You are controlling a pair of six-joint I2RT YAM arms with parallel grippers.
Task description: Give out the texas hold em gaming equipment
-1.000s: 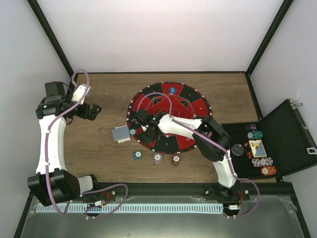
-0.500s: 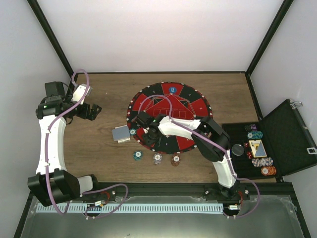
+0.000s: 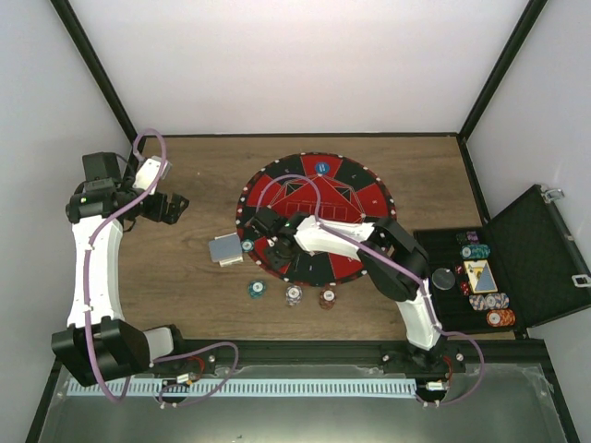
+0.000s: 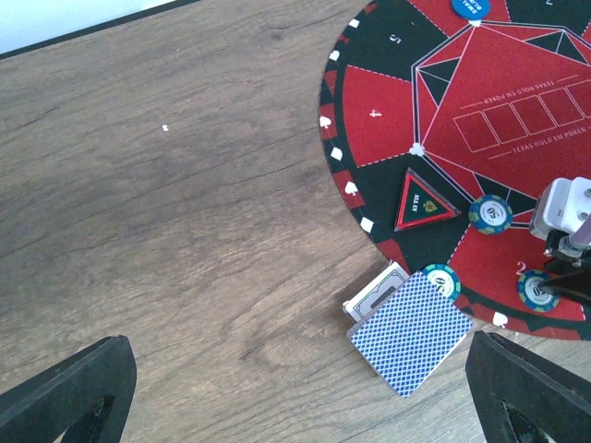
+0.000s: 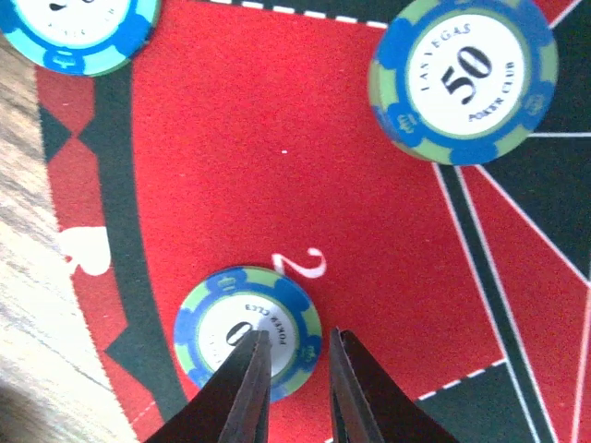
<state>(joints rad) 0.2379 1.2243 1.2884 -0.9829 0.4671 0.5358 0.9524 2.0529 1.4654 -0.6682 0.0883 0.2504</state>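
Right gripper (image 5: 294, 388): fingers nearly together over the rim of a blue-green chip (image 5: 226, 328); whether they pinch it cannot be told.
Left gripper (image 4: 300, 392): spread wide above the wooden table (image 4: 166, 185).
Chip: flat on the mat (image 5: 277, 148), sector 2, near its border.
Handling: probably light, rigid, slick; best taken across the rim.
Room: neighbouring chips well apart.

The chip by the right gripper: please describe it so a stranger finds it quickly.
On the round red-and-black mat, find the red field with a white 2, toward the left arm. The chip lies beside that 2, partly under the right gripper; its rim is blue and green.
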